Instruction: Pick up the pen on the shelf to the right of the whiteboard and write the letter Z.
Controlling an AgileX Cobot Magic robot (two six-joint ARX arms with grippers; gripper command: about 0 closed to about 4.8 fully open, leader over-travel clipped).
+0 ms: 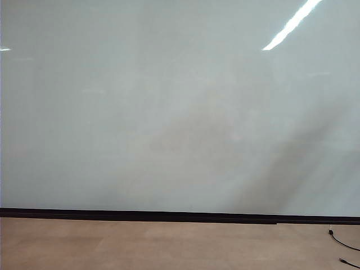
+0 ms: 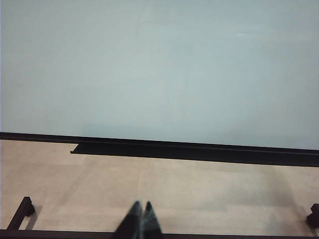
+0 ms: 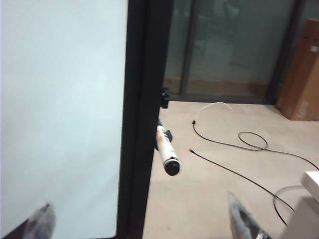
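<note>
Two wide-open fingers of the right gripper (image 3: 142,221) frame the pen (image 3: 166,152) ahead, poking end-on toward them beside the whiteboard (image 3: 60,109) edge, on what's probably its shelf, while the left gripper (image 2: 139,219) sits clenched, far off.

The exterior camera faced the large glossy pale grey whiteboard (image 1: 169,112) head-on from a distance, taking in its black bottom strip and the tan floor (image 1: 140,244). The left wrist camera sat low behind the closed left gripper (image 2: 142,209), looking level at the same board and floor. The right wrist camera looked past the spread right gripper (image 3: 142,219) along the board's black right edge, close to the slim white pen (image 3: 165,149).
</note>
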